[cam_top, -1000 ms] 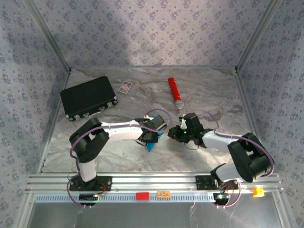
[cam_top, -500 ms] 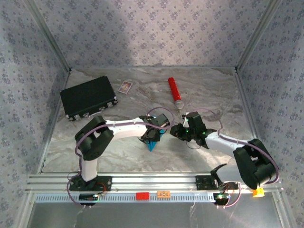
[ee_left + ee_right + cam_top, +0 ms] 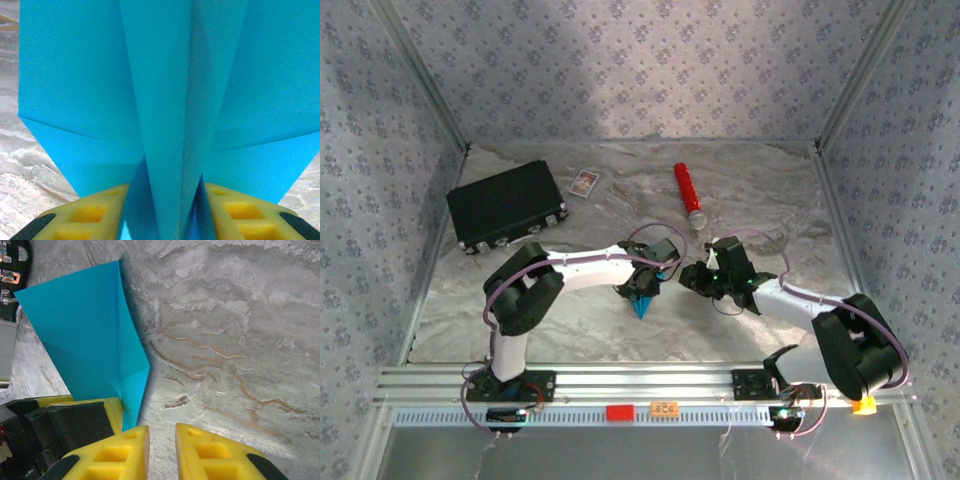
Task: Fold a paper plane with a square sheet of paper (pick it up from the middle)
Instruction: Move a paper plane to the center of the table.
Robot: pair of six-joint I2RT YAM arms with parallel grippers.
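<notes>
The cyan-blue paper plane [image 3: 641, 304] is a folded dart at the table's middle, its tip toward the near edge. My left gripper [image 3: 646, 287] is part open around it. In the left wrist view the centre keel of the paper plane [image 3: 170, 100] runs up between the yellow fingers [image 3: 100, 212], with the wings spread to both sides beyond my left gripper [image 3: 166, 186]. My right gripper [image 3: 692, 279] hovers just right of the plane. Its jaws [image 3: 162, 432] are a narrow gap apart over bare table, and the paper plane [image 3: 85, 335] stands to their left.
A black case [image 3: 505, 208] lies at the back left with a small white card [image 3: 584, 182] beside it. A red cylinder [image 3: 687, 193] lies at the back centre. Patterned walls close in three sides, and a metal rail [image 3: 650, 380] runs along the near edge.
My left arm has shifted a little further right, but its gripper has barely moved. The right arm's elbow has swung outward while its gripper has barely shifted.
</notes>
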